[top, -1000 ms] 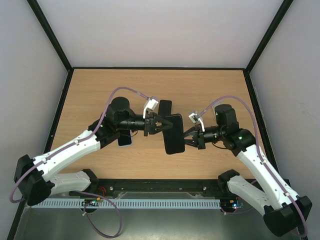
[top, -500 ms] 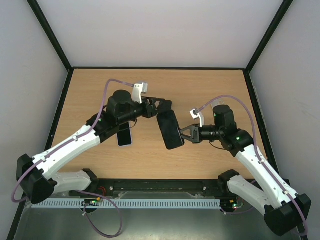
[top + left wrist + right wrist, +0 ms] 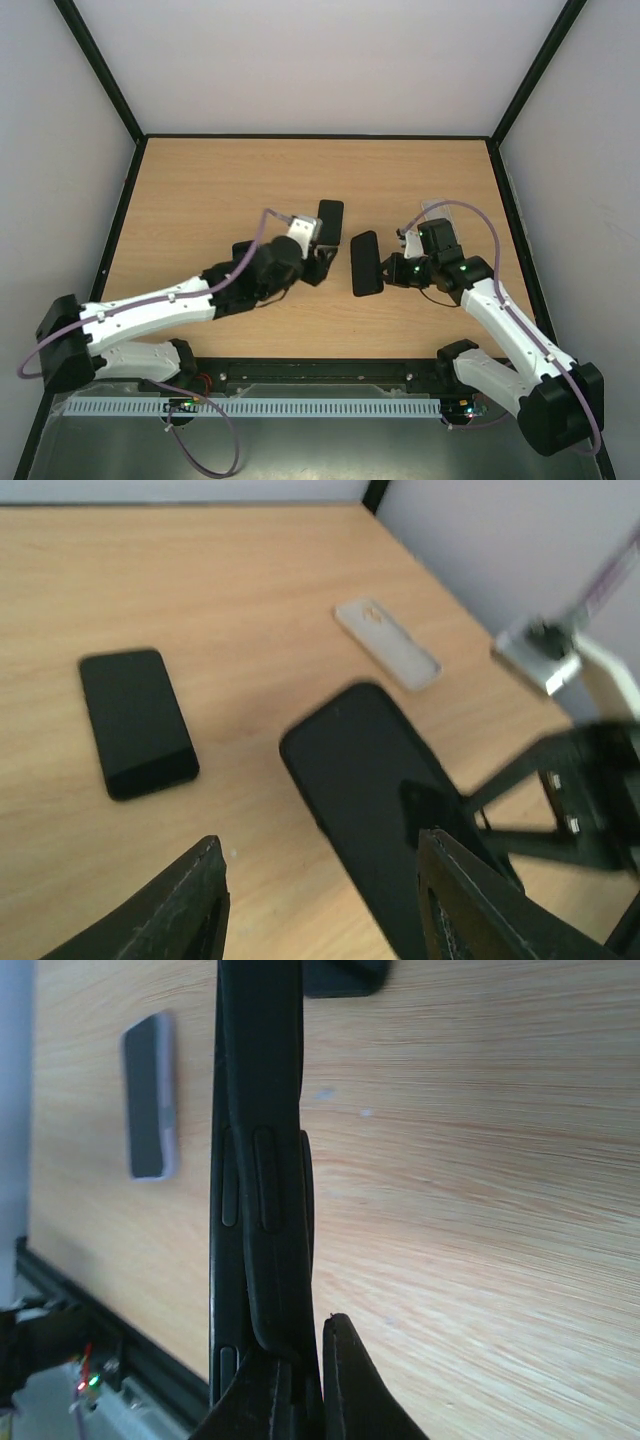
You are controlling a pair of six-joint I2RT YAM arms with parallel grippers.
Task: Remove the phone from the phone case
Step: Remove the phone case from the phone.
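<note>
My right gripper [image 3: 392, 270] [image 3: 310, 1360] is shut on the right long side of the black phone [image 3: 365, 263] and holds it on edge above the table. In the right wrist view the phone [image 3: 255, 1160] shows two black layers, the softer one bowing away from the slab. The left wrist view shows a plain dark face of the phone. My left gripper [image 3: 322, 262] [image 3: 320, 845] is open and empty, just left of the phone. The lavender phone case [image 3: 150, 1095] lies flat near the left front, a dark face inside its rim. My left arm hides it from the top view.
A plain black phone [image 3: 330, 215] [image 3: 135, 720] lies flat behind my left gripper. A pale grey empty shell [image 3: 385, 645] lies on the wood beyond the held phone, towards the right wall. The black frame rail [image 3: 60, 1300] runs along the near edge.
My left gripper has let go of the phone, swung off it and dropped to the near side, open. My right gripper has kept the phone and drawn it right.
</note>
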